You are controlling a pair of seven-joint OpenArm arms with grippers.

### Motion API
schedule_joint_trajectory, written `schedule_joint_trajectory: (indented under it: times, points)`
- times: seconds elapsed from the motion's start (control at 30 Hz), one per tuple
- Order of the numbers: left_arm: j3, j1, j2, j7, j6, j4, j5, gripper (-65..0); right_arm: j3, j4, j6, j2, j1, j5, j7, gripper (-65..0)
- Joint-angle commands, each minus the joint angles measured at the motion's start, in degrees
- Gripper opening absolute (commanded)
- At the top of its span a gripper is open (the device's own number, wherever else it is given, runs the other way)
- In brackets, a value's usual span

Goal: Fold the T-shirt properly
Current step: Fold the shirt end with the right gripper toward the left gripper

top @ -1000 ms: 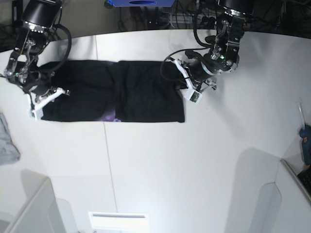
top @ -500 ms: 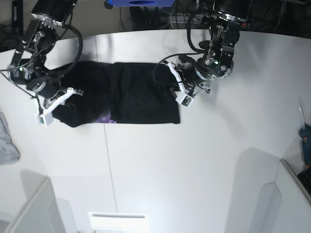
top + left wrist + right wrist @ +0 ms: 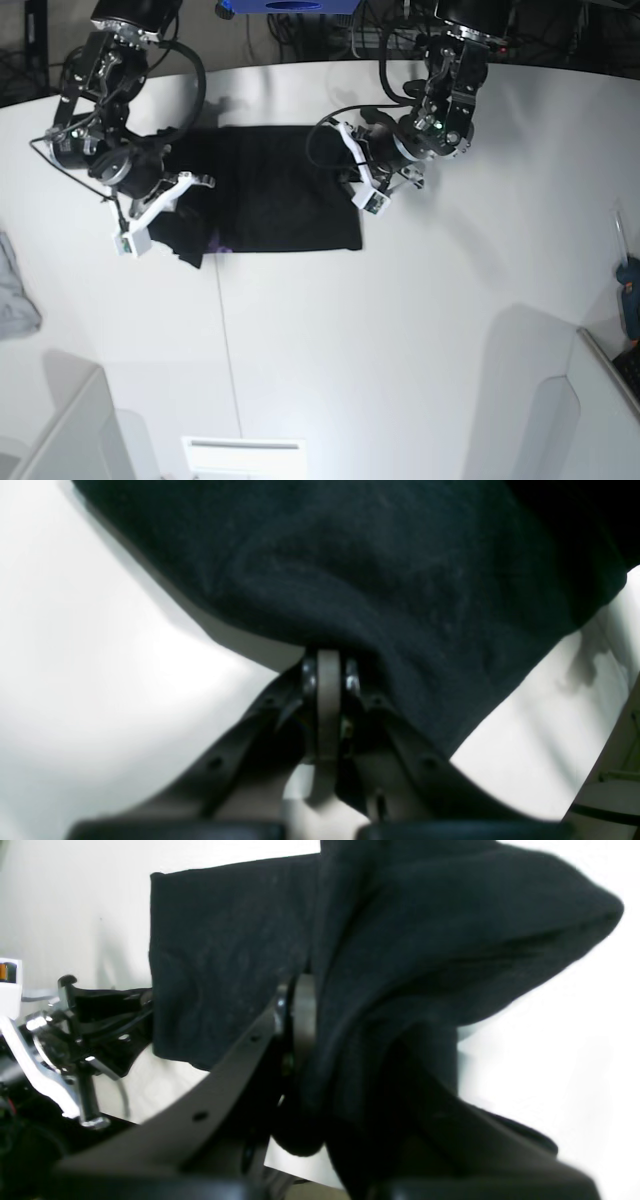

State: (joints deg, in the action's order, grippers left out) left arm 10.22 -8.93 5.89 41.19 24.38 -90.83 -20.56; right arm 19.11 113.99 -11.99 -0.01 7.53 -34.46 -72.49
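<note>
Matt black cloth on smooth white bench.
T-shirt (image 3: 280, 190): soft knit cloth, matt, faintly fuzzy up close, with a small glossy-looking purple patch of print at the lower fold. Bench (image 3: 400, 330): smooth, white, slightly sheeny, with a thin seam. Left gripper (image 3: 327, 665): matt dark plastic fingers with bright metal bolts and a pale smooth middle strip. Right gripper (image 3: 300, 1015): same matt dark plastic, with a shiny metal edge. Grey cloth (image 3: 15, 295) at bench edge: soft, matt, crumpled.
</note>
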Motion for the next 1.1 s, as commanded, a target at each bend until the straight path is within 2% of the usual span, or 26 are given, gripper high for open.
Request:
schedule_joint_trajectory:
  times: [0.0, 0.13, 0.23, 0.33, 0.43, 0.53, 0.63, 0.83, 0.97, 1.07]
  points:
    - [0.02, 0.27, -0.13, -1.15, 0.54, -1.17, -0.85, -65.0, 0.01, 1.21, -0.36, -0.03, -0.63, -1.37, 0.88, -65.0]
    - [0.02, 0.18, -0.13, -1.15, 0.54, -1.17, -0.85, -65.0, 0.01, 1.21, -0.8, -1.53, -0.63, -1.45, 0.8, -65.0]
    - [0.02, 0.18, -0.13, -1.15, 0.54, -1.17, -0.85, -65.0, 0.09, 1.21, -3.0, -2.58, -0.54, -1.45, 0.44, -65.0]
    - [0.02, 0.18, -0.13, -1.15, 0.54, -1.17, -0.85, -65.0, 0.09, 1.21, -3.35, -3.46, 0.43, -1.72, 0.44, -65.0]
    - [0.02, 0.18, -0.13, -1.15, 0.54, -1.17, -0.85, -65.0, 0.09, 1.21, -3.35, -3.81, 0.78, -6.73, 0.36, -65.0]
    - [0.02, 0.18, -0.13, -1.15, 0.54, -1.17, -0.85, -65.0, 0.18, 1.21, -1.59, -3.55, 1.39, -12.09, 0.44, -65.0]
    - [0.02, 0.18, -0.13, -1.15, 0.54, -1.17, -0.85, -65.0, 0.01, 0.95, 1.57, -3.55, 1.57, -12.36, 0.71, -65.0]
    - [0.02, 0.09, -0.13, -1.15, 0.54, -1.17, -0.85, -65.0, 0.01, 0.86, 1.75, -4.08, 1.66, -12.44, 0.88, -65.0]
    - [0.02, 0.09, -0.13, -1.15, 0.54, -1.17, -0.85, -65.0, -0.08, -0.81, 1.75, -5.75, 1.39, -12.27, 2.2, -65.0]
    - [0.02, 0.09, -0.13, -1.15, 0.54, -1.17, -0.85, -65.0, -3.77, -0.98, 1.92, -5.57, 1.57, -12.27, 4.75, -65.0]
